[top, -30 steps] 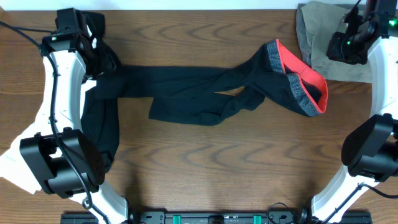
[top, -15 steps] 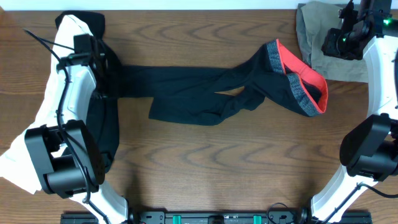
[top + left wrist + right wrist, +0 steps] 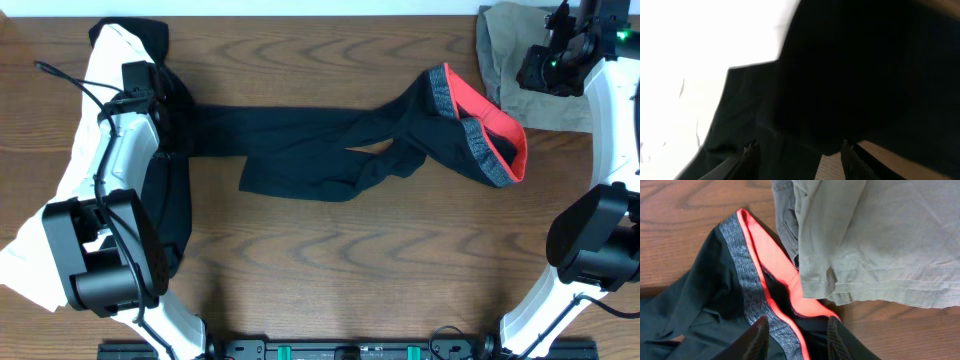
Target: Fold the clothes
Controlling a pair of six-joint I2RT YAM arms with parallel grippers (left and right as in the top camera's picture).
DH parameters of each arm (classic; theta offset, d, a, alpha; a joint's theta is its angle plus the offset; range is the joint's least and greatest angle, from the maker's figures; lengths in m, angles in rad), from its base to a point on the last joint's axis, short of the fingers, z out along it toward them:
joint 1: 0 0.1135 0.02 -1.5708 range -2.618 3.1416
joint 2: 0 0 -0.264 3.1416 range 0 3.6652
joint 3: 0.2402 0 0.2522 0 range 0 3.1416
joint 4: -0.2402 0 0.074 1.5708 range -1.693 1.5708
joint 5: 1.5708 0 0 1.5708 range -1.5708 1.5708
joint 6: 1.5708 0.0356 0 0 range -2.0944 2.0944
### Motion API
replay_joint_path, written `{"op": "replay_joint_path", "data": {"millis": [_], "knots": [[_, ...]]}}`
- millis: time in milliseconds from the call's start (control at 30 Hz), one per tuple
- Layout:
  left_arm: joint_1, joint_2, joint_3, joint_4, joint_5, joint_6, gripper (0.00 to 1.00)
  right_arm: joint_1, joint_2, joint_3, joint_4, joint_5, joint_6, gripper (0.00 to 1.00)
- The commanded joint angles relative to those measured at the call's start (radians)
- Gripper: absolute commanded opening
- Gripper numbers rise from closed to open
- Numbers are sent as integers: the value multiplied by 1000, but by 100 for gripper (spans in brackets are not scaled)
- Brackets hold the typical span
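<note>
The black leggings (image 3: 300, 150) lie stretched across the middle of the table. The legs run left and the grey waistband (image 3: 470, 135), edged in coral-red, is bunched at the right. My left gripper (image 3: 163, 98) hovers open over the left leg ends, where they meet a heap of dark cloth. In the left wrist view the open gripper (image 3: 799, 152) is just above black fabric (image 3: 840, 75) and holds nothing. My right gripper (image 3: 542, 68) is open above the waistband's far end. In the right wrist view the gripper (image 3: 799, 339) frames the grey band (image 3: 747, 285) without touching it.
An olive-grey garment (image 3: 515, 60) lies at the back right, overlapping the waistband; it also shows in the right wrist view (image 3: 880, 235). Another black garment (image 3: 165, 205) and a white cloth (image 3: 65, 185) lie under the left arm. Wooden table (image 3: 330, 260) in front.
My left gripper has moved down over the leggings' left end. My right gripper has shifted slightly back and left. The leggings have not moved.
</note>
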Motion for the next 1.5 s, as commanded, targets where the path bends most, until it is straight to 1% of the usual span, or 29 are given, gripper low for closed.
{"op": "replay_joint_path", "data": {"millis": [0,100,233,333,533,733,767,800,833,933,1000,1033,1233,1467], "knots": [[4,41,-7,-27,-49,-242,52,8,10,-3,-3,-5,-13,37],[3,48,-7,-54,-48,-377,52,8,10,-3,-5,-5,-18,38],[2,58,-7,-45,-45,-488,52,8,10,-3,-5,-13,-20,39],[2,69,-7,-24,-45,-517,52,8,10,-3,-5,-16,-20,39],[2,85,-8,45,-45,-520,52,8,10,-3,-5,-16,-20,39],[2,108,-7,44,-45,-529,52,8,10,-3,-4,-31,-20,39],[2,114,-7,44,-45,-529,50,8,10,-3,-4,-31,-20,40],[2,117,-7,45,-45,-529,46,8,10,-3,-4,-31,-20,39],[2,120,-7,45,-45,-529,38,8,10,-3,-4,-31,-20,39],[2,122,-7,52,-45,-529,22,8,10,-3,-4,-31,-20,40],[3,122,-7,62,-46,-529,8,8,10,-3,-4,-31,-20,40],[3,121,-7,67,-46,-528,6,8,10,-3,-4,-31,-20,40],[5,75,2,58,-46,-490,6,8,10,-3,-4,-31,-28,40],[4,-97,8,-10,-46,-479,6,8,10,-3,-9,-31,-27,40]]}}
